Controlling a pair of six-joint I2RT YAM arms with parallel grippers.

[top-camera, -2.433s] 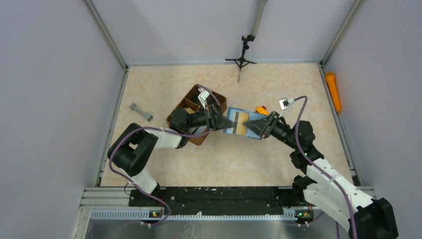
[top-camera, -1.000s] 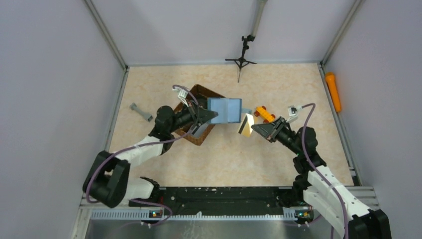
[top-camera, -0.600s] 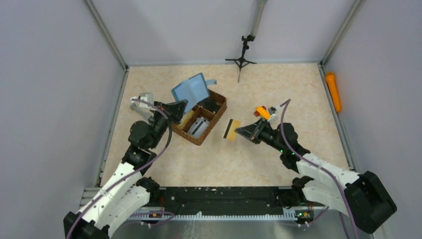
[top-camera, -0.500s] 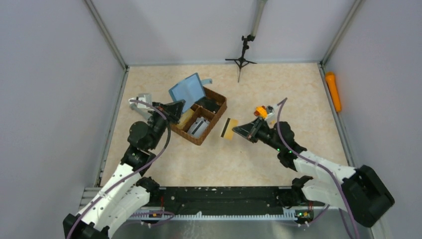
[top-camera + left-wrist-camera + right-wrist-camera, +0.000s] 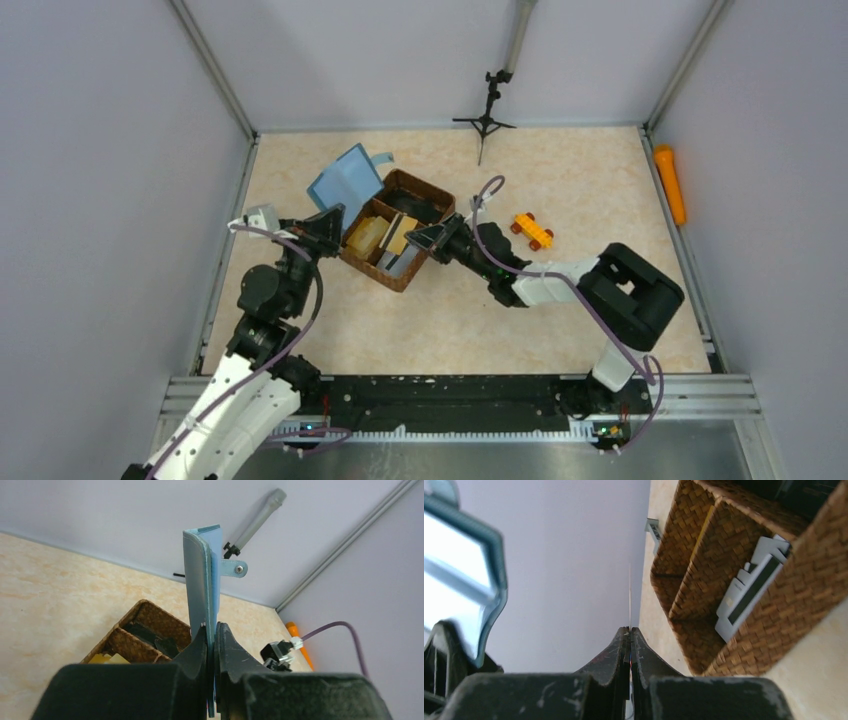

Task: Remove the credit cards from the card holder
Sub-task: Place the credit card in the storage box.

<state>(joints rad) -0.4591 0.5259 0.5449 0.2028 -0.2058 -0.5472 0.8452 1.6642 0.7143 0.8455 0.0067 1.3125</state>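
Observation:
My left gripper (image 5: pixel 325 218) is shut on the teal-blue card holder (image 5: pixel 345 178) and holds it up in the air left of the basket; in the left wrist view the card holder (image 5: pixel 202 580) stands edge-on between the jaws of my left gripper (image 5: pixel 212 627). My right gripper (image 5: pixel 412 238) is shut on a tan credit card (image 5: pixel 398 238) over the brown woven basket (image 5: pixel 420 190). In the right wrist view the credit card (image 5: pixel 630 600) shows only as a thin edge above my right gripper (image 5: pixel 630 630). Grey cards (image 5: pixel 751 582) lie in a basket compartment.
An orange toy car (image 5: pixel 531 229) lies right of the basket. An orange cylinder (image 5: pixel 669 183) lies along the right wall. A small black tripod (image 5: pixel 487 118) stands at the back. The enclosure walls close in on three sides.
My right gripper carried the tan card leftward from the open table to over the basket. My left gripper drew the card holder further left and back, away from the basket.

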